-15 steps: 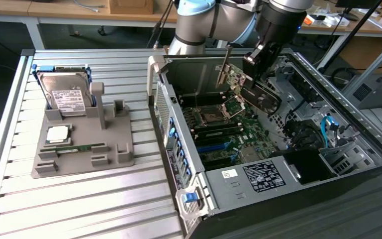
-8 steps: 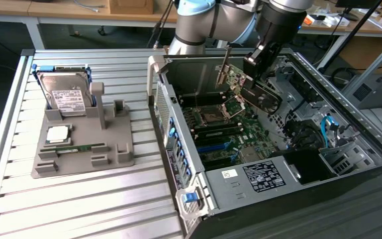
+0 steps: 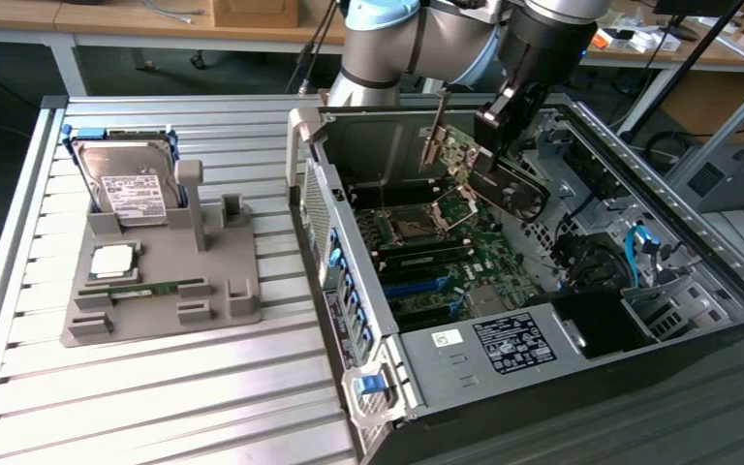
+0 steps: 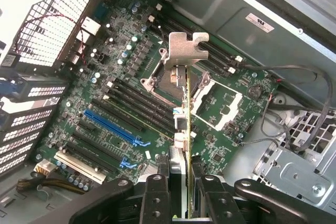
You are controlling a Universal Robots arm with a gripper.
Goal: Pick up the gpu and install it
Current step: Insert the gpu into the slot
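You see pincer (image 3: 496,118) clamping gpu (image 3: 511,189), tilted, above motherboard (image 3: 476,263) inside open case (image 3: 372,145); hard drive (image 3: 133,189) upright in grey fixture (image 3: 217,281), exterior view's left.

I've got the gpu (image 4: 187,103) edge-on in the wrist view, so both its faces are lost to me, and the gripper (image 4: 187,182) clamped on it runs off the picture's edge, leaving me just the front of its fingers (image 4: 157,192). Over in the exterior view the arm (image 3: 398,39) is cut off at the top edge, the wrist covers the spot where the card is gripped, and the card hides the motherboard (image 3: 437,242) slots beneath it. The computer case (image 3: 372,145) runs off the bottom edge, and the hard drive (image 3: 133,194) label's print is too small to read.
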